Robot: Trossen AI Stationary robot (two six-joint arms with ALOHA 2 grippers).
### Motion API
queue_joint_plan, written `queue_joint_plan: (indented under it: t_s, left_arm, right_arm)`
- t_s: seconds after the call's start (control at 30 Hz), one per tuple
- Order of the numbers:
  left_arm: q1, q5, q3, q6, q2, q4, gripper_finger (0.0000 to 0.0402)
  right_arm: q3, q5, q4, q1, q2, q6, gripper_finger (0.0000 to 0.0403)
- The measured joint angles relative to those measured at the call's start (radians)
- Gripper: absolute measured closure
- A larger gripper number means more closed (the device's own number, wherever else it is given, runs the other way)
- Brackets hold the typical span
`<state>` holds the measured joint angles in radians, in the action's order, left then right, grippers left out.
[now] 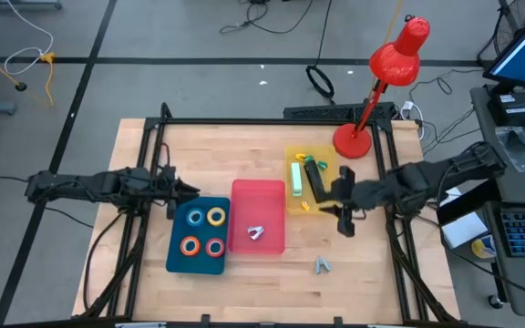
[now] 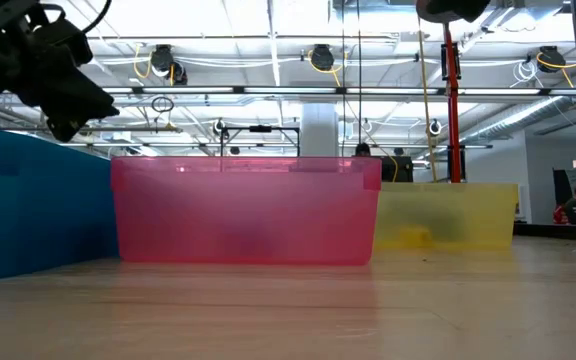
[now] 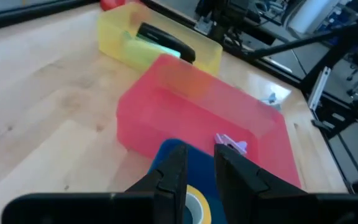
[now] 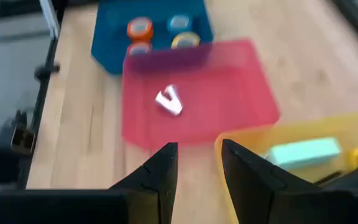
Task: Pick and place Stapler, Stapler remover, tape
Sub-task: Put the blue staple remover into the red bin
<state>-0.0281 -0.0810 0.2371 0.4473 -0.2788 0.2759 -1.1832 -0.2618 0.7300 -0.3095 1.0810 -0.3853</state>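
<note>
Table: we see a wooden table (image 1: 272,282) with three bins side by side near its middle.
Blue bin: the blue bin (image 1: 177,258) sits at about 8 o'clock from the table's centre and holds the tape (image 1: 204,230), four rolls in a square: blue (image 1: 196,217), yellow (image 1: 216,216), orange (image 1: 190,245) and red-orange (image 1: 214,246).
Pink bin: the pink bin (image 1: 258,196) stands touching the blue one, with one small metal stapler remover (image 1: 256,233) lying inside.
Loose piece: a second small metal piece (image 1: 323,265) lies on bare wood at 5 o'clock from the pink bin.
Yellow bin: the yellow bin (image 1: 292,202), at 2 o'clock from the pink bin, holds a green stapler (image 1: 296,178), a dark stapler (image 1: 316,180) and small yellow bits.
Left gripper: the left gripper (image 1: 190,189) hovers at the blue bin's 11 o'clock corner, fingers (image 3: 173,177) nearly together with a slim gap, nothing between them.
Right gripper: the right gripper (image 1: 343,210) hangs at the yellow bin's 4 o'clock edge, fingers (image 4: 163,168) parted and empty.
Lamp: a red desk lamp (image 1: 397,55) stands at 1 o'clock.
</note>
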Motion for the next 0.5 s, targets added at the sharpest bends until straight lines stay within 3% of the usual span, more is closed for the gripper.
queue_joint_plan:
  t_s: [0.3, 0.5]
  left_arm:
    - [-0.007, 0.005, 0.000, -0.046, 0.073, 0.041, 0.0321]
    - [-0.006, 0.004, 0.000, -0.033, 0.076, 0.065, 0.0321]
  right_arm:
    - [-0.043, 0.110, 0.186, -0.125, 0.209, -0.079, 0.0287]
    - [-0.043, 0.108, 0.231, -0.167, 0.325, -0.035, 0.0287]
